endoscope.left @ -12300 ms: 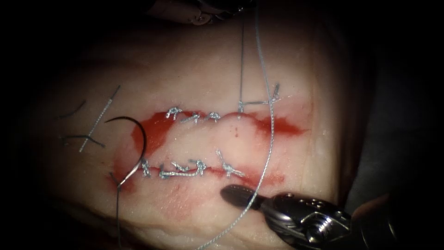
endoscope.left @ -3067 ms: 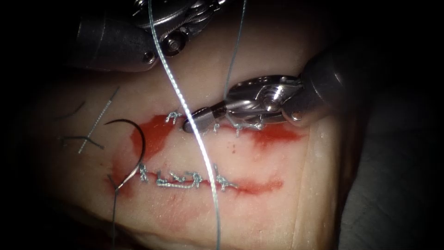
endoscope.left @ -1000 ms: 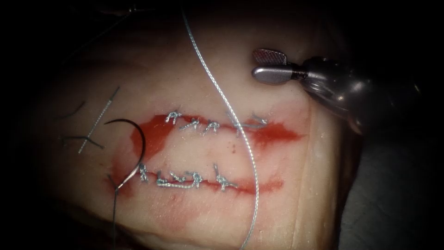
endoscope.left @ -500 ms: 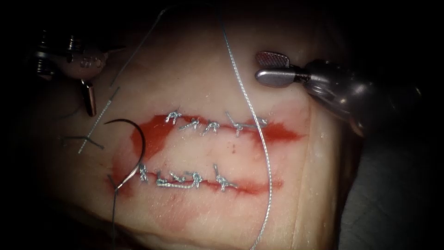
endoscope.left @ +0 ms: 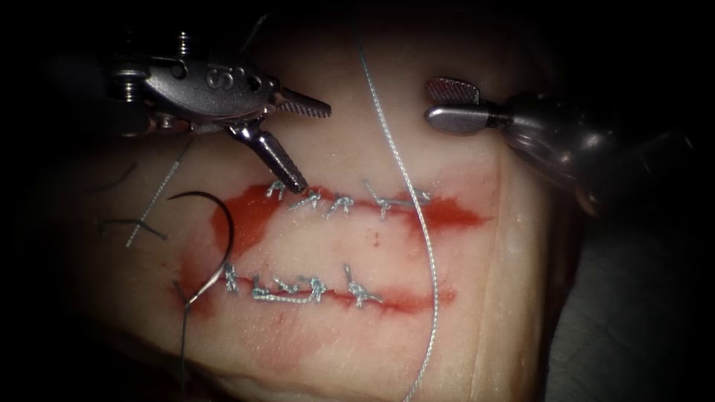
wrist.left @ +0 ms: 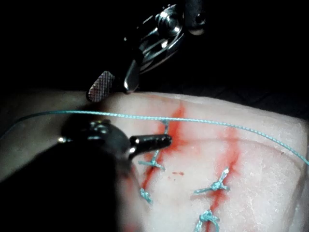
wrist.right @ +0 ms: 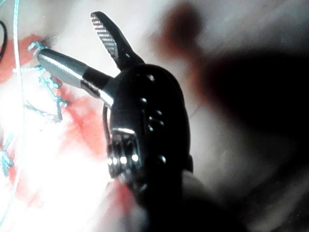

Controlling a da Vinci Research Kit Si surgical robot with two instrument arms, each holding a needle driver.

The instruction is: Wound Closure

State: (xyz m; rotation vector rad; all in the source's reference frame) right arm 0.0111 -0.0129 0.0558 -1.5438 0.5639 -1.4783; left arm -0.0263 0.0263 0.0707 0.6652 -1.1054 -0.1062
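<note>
Two tools: left tool [endoscope.left: 302,145], right tool [endoscope.left: 447,104], both holding nothing. One needle [endoscope.left: 216,223], at nine o'clock. Two stitched cuts. One long thread [endoscope.left: 417,216].

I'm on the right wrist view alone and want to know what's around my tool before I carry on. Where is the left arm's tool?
Observer: In the endoscope view the left tool sits above the left end of the upper cut, one jaw's tip beside the leftmost stitch.
Operator: Holding anything?
Observer: Nothing; its jaws stand wide open and empty.
Operator: What else lies out of my sight?
Observer: The needle lies at the left end of the lower cut. It seems to rest on the tissue, not in it, and neither the left tool nor the right tool holds it.
</note>
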